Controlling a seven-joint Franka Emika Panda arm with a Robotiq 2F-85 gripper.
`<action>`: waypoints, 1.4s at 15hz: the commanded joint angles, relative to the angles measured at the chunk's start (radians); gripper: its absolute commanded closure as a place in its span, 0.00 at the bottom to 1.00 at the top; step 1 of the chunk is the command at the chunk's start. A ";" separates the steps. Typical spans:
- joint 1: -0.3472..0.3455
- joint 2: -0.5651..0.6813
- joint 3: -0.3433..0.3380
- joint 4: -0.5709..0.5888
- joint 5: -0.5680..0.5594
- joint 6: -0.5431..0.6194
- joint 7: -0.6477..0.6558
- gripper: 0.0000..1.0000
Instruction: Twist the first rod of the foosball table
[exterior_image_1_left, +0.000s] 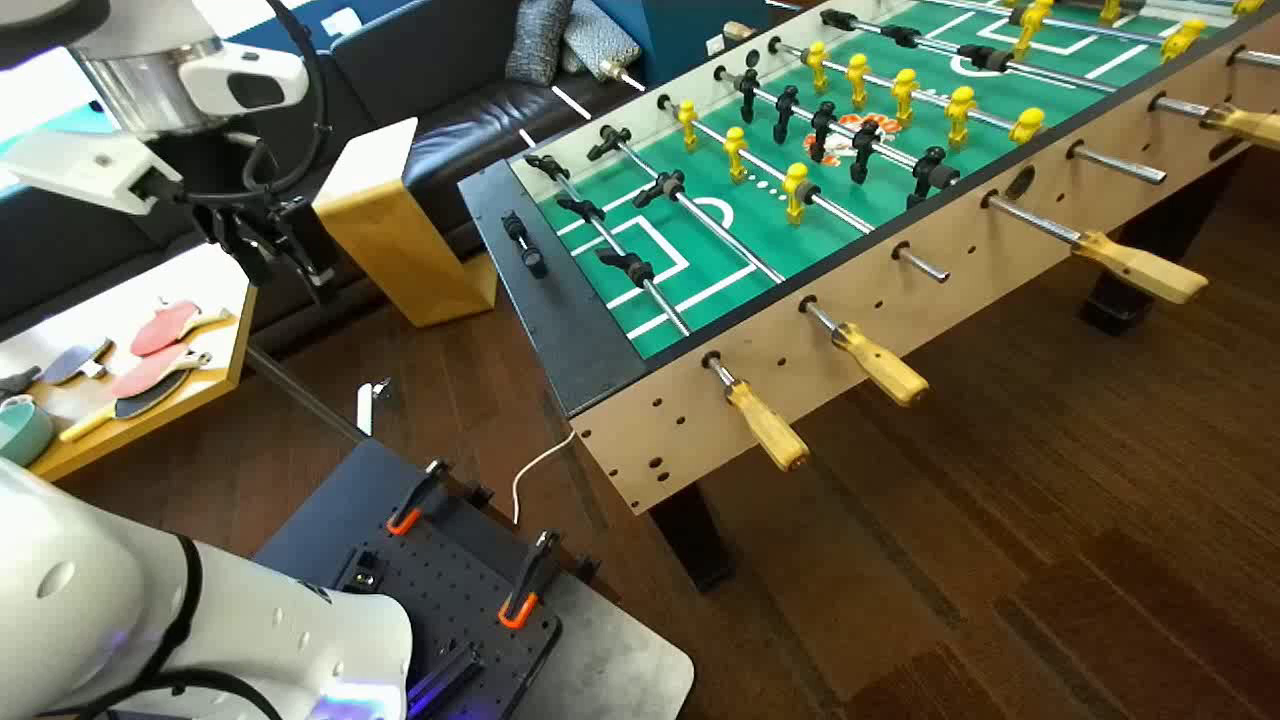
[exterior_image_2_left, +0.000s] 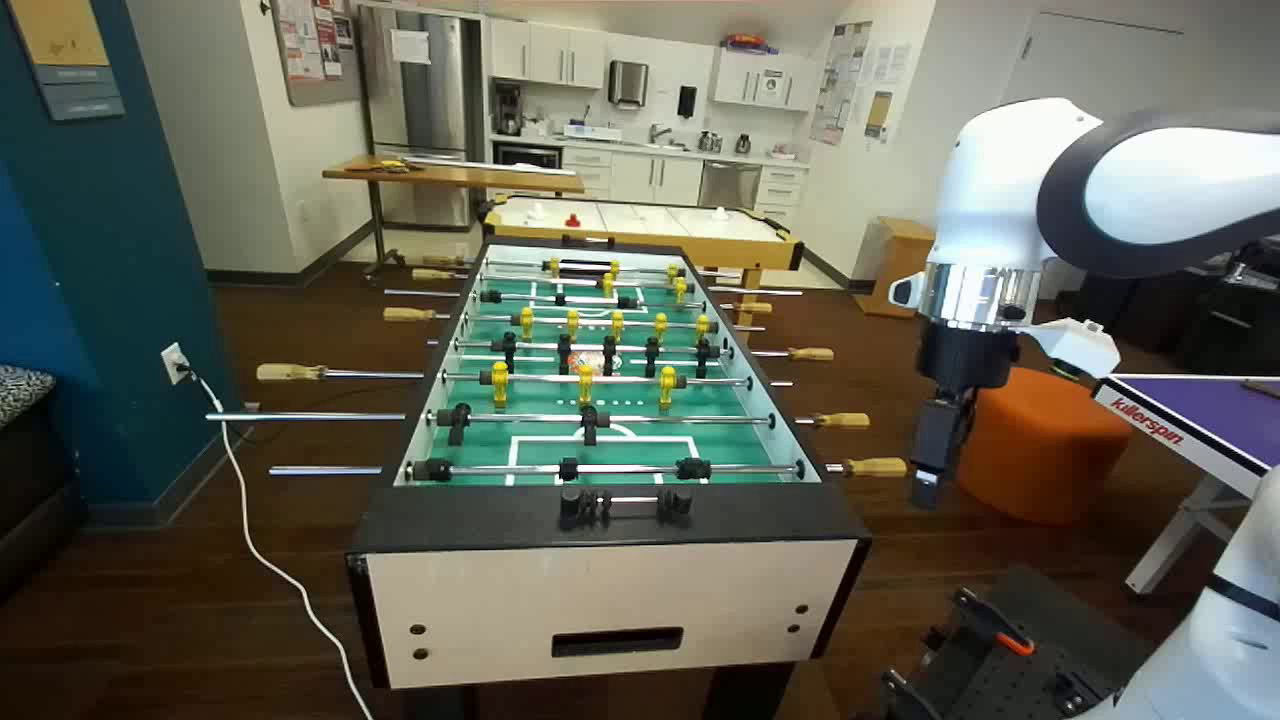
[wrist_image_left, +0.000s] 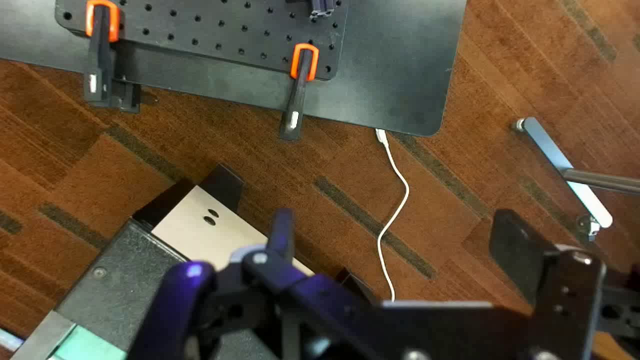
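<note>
The foosball table (exterior_image_1_left: 562, 310) holds yellow players (exterior_image_1_left: 796, 190) and black players (exterior_image_1_left: 786, 113).

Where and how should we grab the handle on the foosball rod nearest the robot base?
On the wooden handle, likely the thicker outer half, from above, pinching across its width: it juts out roughly level from the light wood side panel, with nothing above it in both exterior views.

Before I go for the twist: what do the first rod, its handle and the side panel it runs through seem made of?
First rod: metal with a polished finish, perhaps chromed or bare steel; silver with bright highlights.
Handle: probably smooth wood, judging by its tan tone and rounded, turned-looking shape; varnish is possible.
Side panel: flat, even tan, fairly matte; wood or wood-look laminate, I can't tell.
</note>
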 joint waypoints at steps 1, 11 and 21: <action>-0.012 0.000 0.010 0.002 0.006 -0.003 -0.006 0.00; -0.178 0.052 -0.143 0.089 0.005 -0.007 0.010 0.00; -0.381 0.214 -0.326 0.151 0.061 0.025 0.007 0.00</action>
